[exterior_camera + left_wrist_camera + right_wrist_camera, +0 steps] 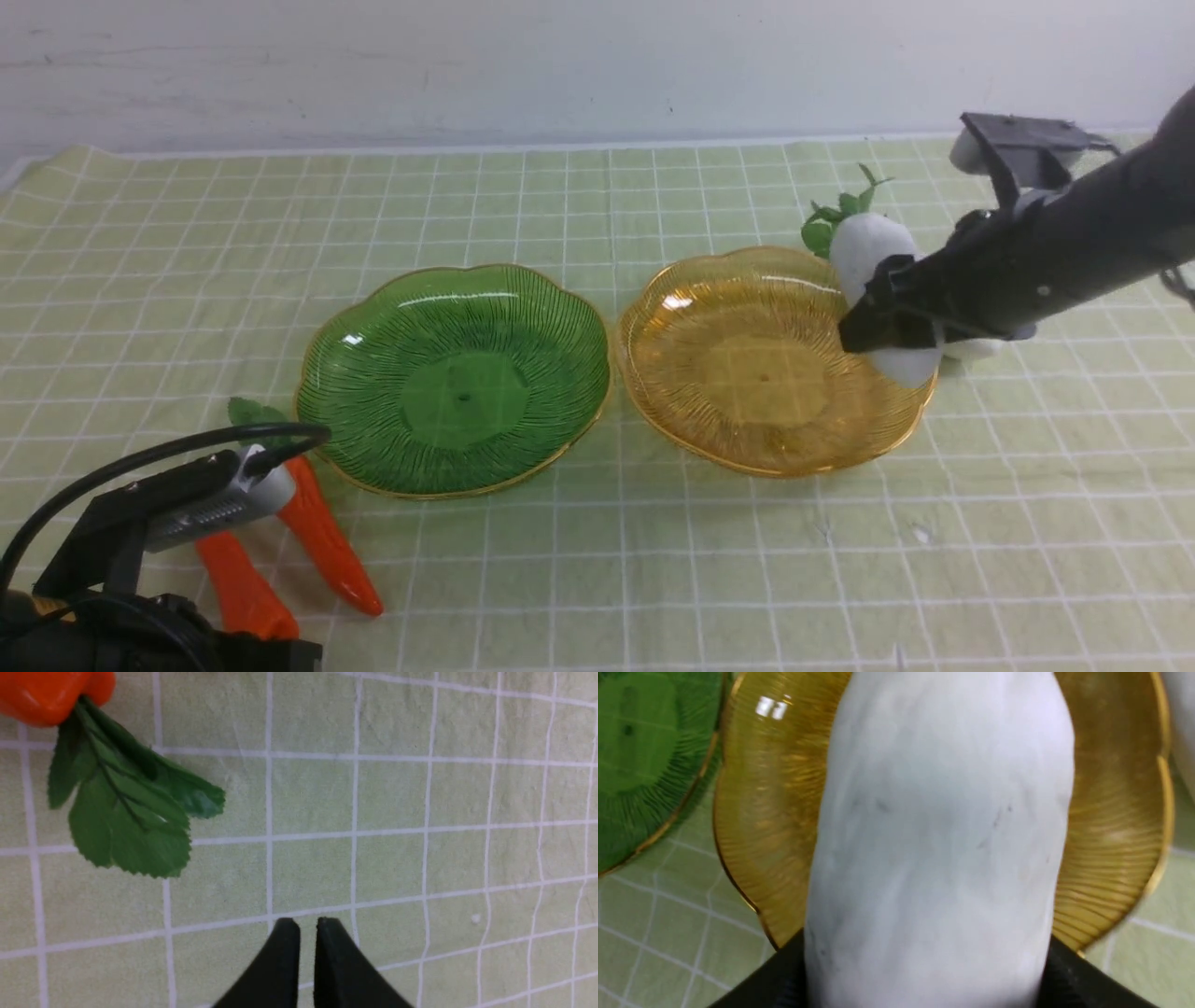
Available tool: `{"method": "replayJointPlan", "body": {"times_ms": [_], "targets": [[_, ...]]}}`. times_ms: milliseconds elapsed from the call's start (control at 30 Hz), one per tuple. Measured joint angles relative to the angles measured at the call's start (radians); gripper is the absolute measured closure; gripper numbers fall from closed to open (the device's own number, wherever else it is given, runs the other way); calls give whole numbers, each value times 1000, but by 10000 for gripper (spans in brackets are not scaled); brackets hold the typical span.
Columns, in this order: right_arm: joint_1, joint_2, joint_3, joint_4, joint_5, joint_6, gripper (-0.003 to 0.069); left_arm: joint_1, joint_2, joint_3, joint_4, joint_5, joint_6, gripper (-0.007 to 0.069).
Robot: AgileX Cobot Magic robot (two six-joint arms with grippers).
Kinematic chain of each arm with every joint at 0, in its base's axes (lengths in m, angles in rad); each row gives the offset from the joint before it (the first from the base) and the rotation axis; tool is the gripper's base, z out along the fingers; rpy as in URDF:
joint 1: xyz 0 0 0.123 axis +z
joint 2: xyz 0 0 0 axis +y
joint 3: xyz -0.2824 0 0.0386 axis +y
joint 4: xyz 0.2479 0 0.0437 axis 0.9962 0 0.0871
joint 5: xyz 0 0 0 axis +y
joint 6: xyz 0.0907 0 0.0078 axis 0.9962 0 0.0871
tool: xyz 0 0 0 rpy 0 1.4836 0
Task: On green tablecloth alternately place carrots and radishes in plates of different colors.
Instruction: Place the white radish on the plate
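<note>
Front view shows you the right gripper (887, 329) clamped around a plump white matte toy radish (864, 247), over the right rim of the translucent amber ribbed plate (728, 383). Your left gripper (307, 927) is closed and empty, well left of that plate, beside two glossy orange toy carrots (327, 541).

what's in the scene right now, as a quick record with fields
green plate: empty
amber plate: nothing lying in it
radish: gripped in the right hand, over the amber plate's right rim, contact with the rim unclear
second radish: outside the amber plate, mostly out of sight
carrots: two, lying on the green tablecloth by the green plate's near-left edge
left hand: shut, empty, over bare cloth near a carrot's leaves
</note>
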Motion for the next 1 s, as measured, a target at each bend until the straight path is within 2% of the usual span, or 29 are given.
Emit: {"method": "replayJointPlan", "body": {"times_ms": [133,300,500,633,800,900,1000], "targets": [[10,91,0,120,-34,-141,185,0,0,0,1,0,0,591],[10,171,0,148,-44,-183,176,0,0,0,1,0,0,591],[9,210,-21,131,-35,-110,32,0,0,0,1,4,0,591],[-7,210,-108,56,16,-103,-2,0,0,0,1,15,0,591],[-35,210,-235,-115,55,-101,6,0,0,0,1,15,0,591],[-58,209,-279,-258,6,-94,21,0,0,0,1,16,0,590],[-71,213,-279,-328,-57,-66,36,0,0,0,1,16,0,590]]}}
